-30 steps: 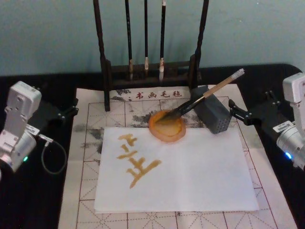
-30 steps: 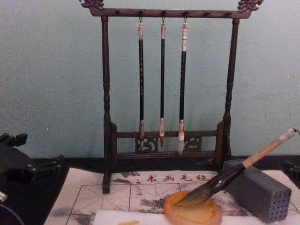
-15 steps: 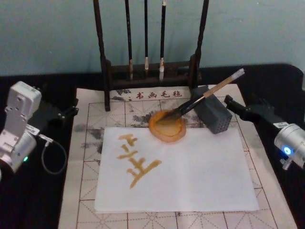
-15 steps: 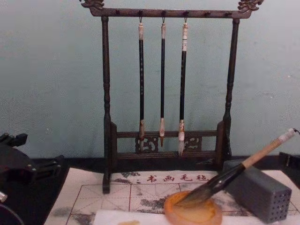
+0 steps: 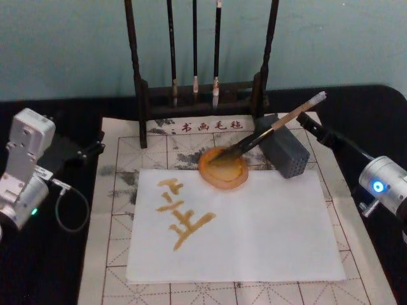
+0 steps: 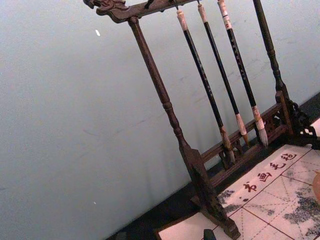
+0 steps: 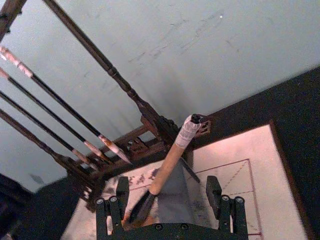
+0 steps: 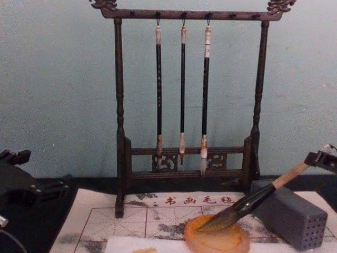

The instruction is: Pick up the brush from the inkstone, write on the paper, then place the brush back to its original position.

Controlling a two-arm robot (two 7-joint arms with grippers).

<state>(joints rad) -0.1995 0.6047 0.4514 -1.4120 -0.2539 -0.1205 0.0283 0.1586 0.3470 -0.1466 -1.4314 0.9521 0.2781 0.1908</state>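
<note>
Brush tip in inkstone; right end effector spread astride handle; left end effector parked.

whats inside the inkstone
The bristle tip of the brush lies in the inkstone, its handle leaning on the grey block. The dish floor beneath the bristles is hidden.

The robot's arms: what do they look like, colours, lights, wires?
The left arm has a boxy silver-white housing, a rounded grey segment with a small green light and a white label, a looping grey cable, and a black end section. The right arm is rounded silver with a blue light, ending in black jaws.
</note>
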